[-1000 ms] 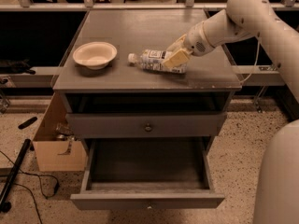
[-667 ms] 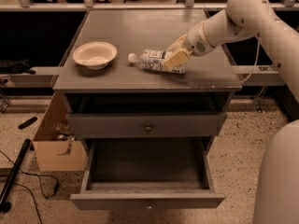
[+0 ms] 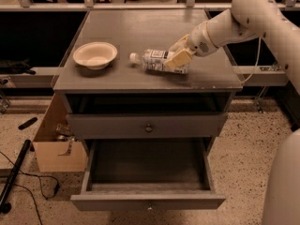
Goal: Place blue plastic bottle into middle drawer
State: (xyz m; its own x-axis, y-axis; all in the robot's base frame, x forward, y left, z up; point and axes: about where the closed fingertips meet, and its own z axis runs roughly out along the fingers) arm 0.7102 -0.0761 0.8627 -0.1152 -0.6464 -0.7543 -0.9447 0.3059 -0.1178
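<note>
The blue plastic bottle (image 3: 152,60) lies on its side on the grey cabinet top, white cap pointing left toward the bowl. My gripper (image 3: 176,54) reaches in from the right and sits over the bottle's right end. One cream finger (image 3: 177,59) is in front of the bottle and the other is behind it, closed on it. The bottle rests on the top. The middle drawer (image 3: 147,201) is pulled out wide open below, and its dark box interior shows nothing inside.
A cream round bowl (image 3: 95,54) sits left of the bottle. A slimmer drawer front with a round knob (image 3: 148,128) is nearly shut above the open drawer. A cardboard box (image 3: 58,146) and black cables lie on the floor at the left.
</note>
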